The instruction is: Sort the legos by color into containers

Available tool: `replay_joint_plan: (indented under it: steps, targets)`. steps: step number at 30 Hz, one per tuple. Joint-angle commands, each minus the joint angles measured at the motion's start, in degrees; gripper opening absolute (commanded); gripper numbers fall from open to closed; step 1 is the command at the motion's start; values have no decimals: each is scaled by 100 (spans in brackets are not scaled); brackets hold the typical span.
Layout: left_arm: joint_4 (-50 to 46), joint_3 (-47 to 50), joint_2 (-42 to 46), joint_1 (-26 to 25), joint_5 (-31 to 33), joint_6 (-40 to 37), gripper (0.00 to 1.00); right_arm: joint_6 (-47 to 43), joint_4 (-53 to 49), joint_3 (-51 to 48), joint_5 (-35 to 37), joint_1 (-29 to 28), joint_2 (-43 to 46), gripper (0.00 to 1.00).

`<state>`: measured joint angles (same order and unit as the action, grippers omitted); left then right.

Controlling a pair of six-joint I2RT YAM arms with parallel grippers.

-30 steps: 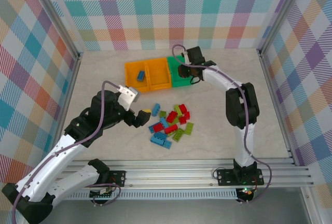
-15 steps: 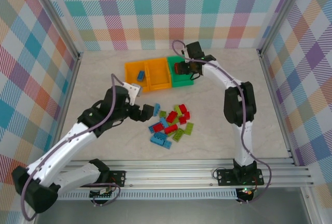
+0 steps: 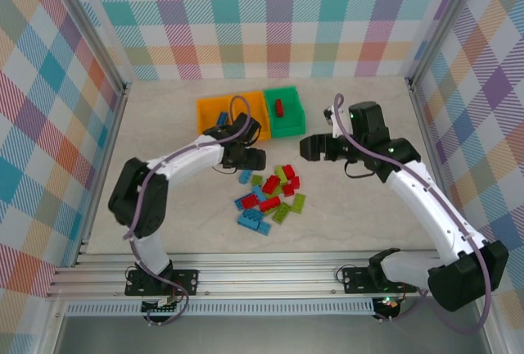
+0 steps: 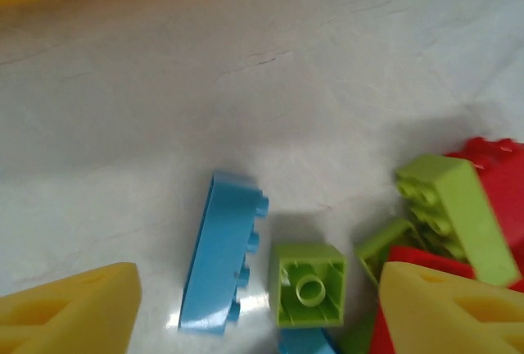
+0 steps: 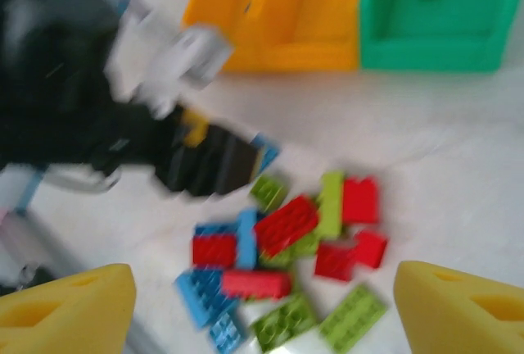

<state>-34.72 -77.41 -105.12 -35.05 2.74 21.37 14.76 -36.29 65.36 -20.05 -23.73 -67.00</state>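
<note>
left gripper (image 3: 250, 158): arm folded, low over blue brick (image 4: 219, 256) lying on its side; jaws apart, empty.
right gripper (image 3: 304, 147): beside legos (image 3: 270, 194); jaws apart, empty.

The legos (image 3: 270, 194) lie piled on the worktop (image 3: 164, 133), with the containers (image 3: 250, 134) at the pile's 11 o'clock. A red lego (image 3: 279, 108) sits in the green bin (image 3: 288, 130). The left gripper (image 3: 250, 158) hovers at the pile's 10 o'clock and the right gripper (image 3: 308, 147) at its 2 o'clock.
</note>
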Motion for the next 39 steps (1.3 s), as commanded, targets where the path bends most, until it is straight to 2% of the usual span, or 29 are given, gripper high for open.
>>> replay_joint_plan:
  steps: [1, 6, 10, 13, 16, 19, 23, 27, 30, 34, 39]
  targets:
    - [-146, -289, -367, 58, 178, 28, 71, 294, -405, -219, -1130, -61, 238, 88]
    - [-50, -467, -887, 139, 215, 27, 59, 330, -443, -277, -1624, -136, 425, 92]
    - [-70, -601, -1170, 147, 443, 61, 47, 332, -589, -302, -1001, -159, 383, 91]
    - [-111, -684, -1306, 156, 523, 91, 37, 418, -534, -322, -916, -167, 321, 90]
    - [-202, -699, -1195, 164, 612, 121, 28, 496, -467, -314, -930, -176, 302, 90]
    - [-264, -699, -678, 191, 680, 122, 19, 509, -449, -271, -935, -200, 302, 90]
    - [-400, -860, 109, 387, 1131, 28, 17, 606, -384, -243, -839, -229, 302, 90]
    - [-383, -1242, 306, 846, 1666, -129, 17, 709, -276, -264, -746, -255, 320, 90]
    - [63, -1573, -7, 1214, 1940, -323, 17, 763, -216, -262, -725, -264, 337, 91]
    - [607, -2134, -784, 1598, 1714, -401, 16, 964, -298, -159, -490, -272, 426, 91]
    - [640, -2910, -1713, 1825, 1274, -445, 17, 1061, -458, -55, -427, -291, 693, 91]
